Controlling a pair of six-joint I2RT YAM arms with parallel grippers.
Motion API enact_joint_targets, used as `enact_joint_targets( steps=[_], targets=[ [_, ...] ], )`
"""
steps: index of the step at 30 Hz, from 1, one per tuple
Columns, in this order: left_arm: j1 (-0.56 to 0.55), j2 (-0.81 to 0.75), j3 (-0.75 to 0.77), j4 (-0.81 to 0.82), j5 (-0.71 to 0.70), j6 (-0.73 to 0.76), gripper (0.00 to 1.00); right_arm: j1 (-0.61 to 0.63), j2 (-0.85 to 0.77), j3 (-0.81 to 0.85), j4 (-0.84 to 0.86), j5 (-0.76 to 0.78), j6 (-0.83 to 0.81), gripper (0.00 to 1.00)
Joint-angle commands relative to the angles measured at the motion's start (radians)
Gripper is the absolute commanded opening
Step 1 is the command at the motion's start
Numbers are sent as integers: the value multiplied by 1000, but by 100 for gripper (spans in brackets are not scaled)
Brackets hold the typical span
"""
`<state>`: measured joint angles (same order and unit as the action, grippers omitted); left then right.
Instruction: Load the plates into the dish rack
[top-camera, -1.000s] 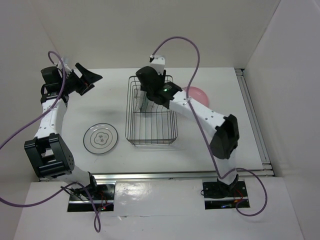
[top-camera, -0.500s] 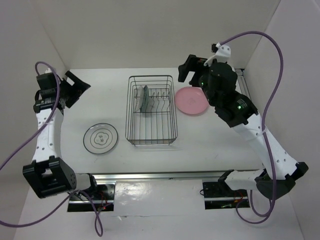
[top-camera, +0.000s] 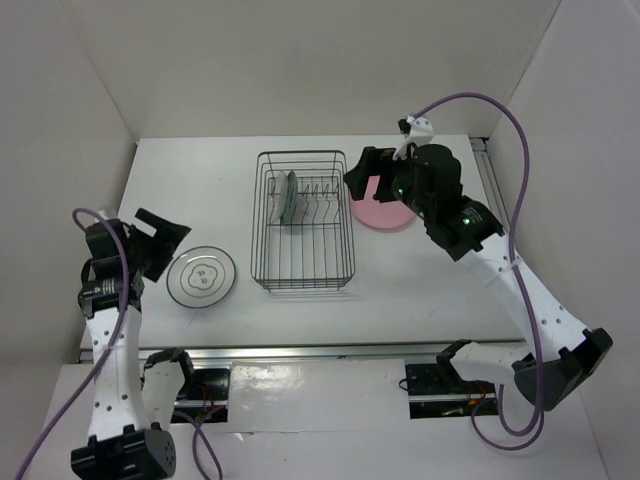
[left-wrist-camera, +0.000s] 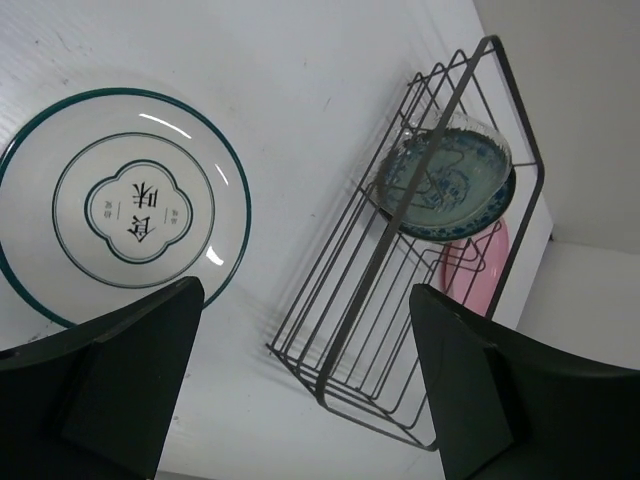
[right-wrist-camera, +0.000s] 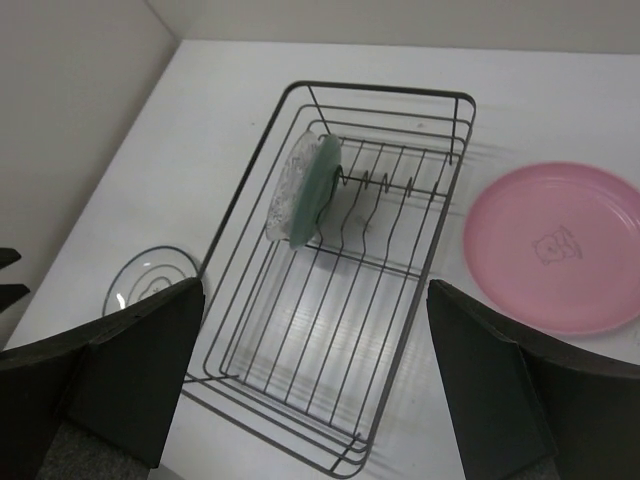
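- While the left arm's fingers hang over the bench near its left edge, they stand spread wide with nothing between them. They are off the surface and just left of the ringed plate.
- Just to their right, the clear glass plate with the dark ringed rim lies flat on the bench toward the near left. It is apart from the rack and touches nothing else. A dark four-lobed mark with characters sits at its centre.
- Next comes the dish rack, a dark wire basket in the middle of the bench, its long side running from near edge to far edge. A row of upright prongs crosses its far half.
- Two plates stand on edge in the rack's far half, on the left side, at the left end of the prong row.
- The small clear glass plate with the wavy edge is on the left, and the small teal-blue patterned plate is right against it. Both tilt a little.
- The near half of the rack holds no plate.
- The pink plate lies flat on the bench just beside the rack's right side, level with its far end, a faint motif at its centre.
- Over the pink plate's left rim and the rack's far right corner, the right arm's fingers hover wide open, holding nothing.
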<state>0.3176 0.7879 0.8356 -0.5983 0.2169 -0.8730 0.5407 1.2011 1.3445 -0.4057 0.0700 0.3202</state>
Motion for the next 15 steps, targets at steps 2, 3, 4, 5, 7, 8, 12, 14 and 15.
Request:
enact_joint_targets(
  steps=[2,3,4,5,7,8,12,14,15],
  targets=[
    [5,-33,16,-122,-77,-84,98,-1,-81,-15,80,-45,11,99],
    [5,-17,16,-173,-77,-74,98,-1,-81,-25,80,-45,11,99],
    [5,-16,1,-184,-77,-73,98,-1,-92,-25,80,-45,11,99],
    [5,-16,-31,-195,-77,-73,98,-1,-92,-34,80,-45,11,99],
    [5,-62,-71,-195,-28,-87,98,-10,-103,-45,80,-45,11,99],
    [5,-78,-111,-195,-15,-99,97,-10,-103,-45,80,-45,11,99],
    [-17,-111,-177,-216,18,-164,97,-30,-103,-65,80,-96,11,99],
    [-26,-111,-199,-244,6,-188,97,-39,-103,-74,105,-117,20,99],
    [-26,-111,-220,-264,6,-216,97,-39,-103,-74,114,-128,31,99]
  ],
)
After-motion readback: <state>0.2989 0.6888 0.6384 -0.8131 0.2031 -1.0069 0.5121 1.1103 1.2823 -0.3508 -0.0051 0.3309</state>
